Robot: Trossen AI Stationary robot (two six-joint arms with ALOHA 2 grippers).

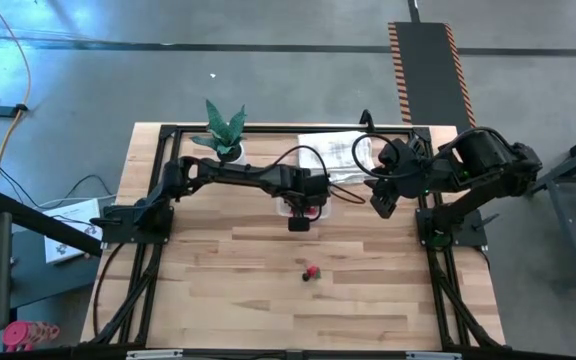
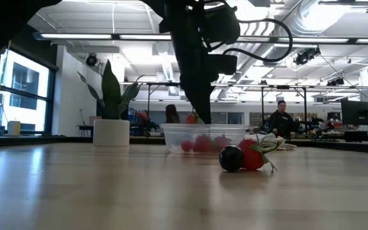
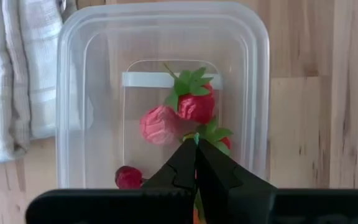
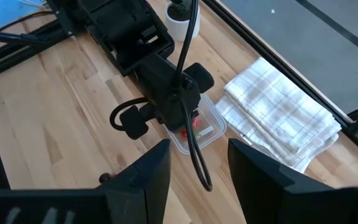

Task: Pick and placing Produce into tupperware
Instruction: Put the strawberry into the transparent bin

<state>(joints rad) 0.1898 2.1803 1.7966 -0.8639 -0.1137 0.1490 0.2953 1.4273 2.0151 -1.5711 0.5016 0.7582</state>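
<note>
- The left gripper (image 3: 196, 163) hangs directly over the tupperware (image 3: 73, 74), jaws clenched together with nothing visibly between them.
- In the high view the left arm reaches across the back half of the counter (image 1: 228, 290) and its gripper (image 1: 299, 215) covers most of the clear container, which sits just beside the folded white towel (image 1: 340, 152).
- Inside the tupperware lie several pieces of produce: a pink round berry (image 3: 160, 124), a red strawberry-like piece with green leaves (image 3: 196, 107), a dark-red piece (image 3: 128, 177) near one wall, and another leafy red piece partly hidden behind the clenched jaws.
- From the low view the container (image 2: 171, 135) stands flat on the counter with red pieces showing through its wall, and the left arm comes down into it from above.
- Two pieces of produce remain outside, touching each other on the open counter nearer the front: a red leafy one (image 2: 254, 156) and a dark round one (image 2: 230, 158); from above they show as a small red spot (image 1: 312, 272), well apart from the container.
- The right gripper (image 1: 382, 198) waits raised at the right side of the counter, near the towel, jaws released and grasping nothing.
- A green potted plant (image 1: 226, 131) stands at the back edge of the counter, left of the towel.
- A person (image 2: 280, 121) shows far back in the room.
</note>
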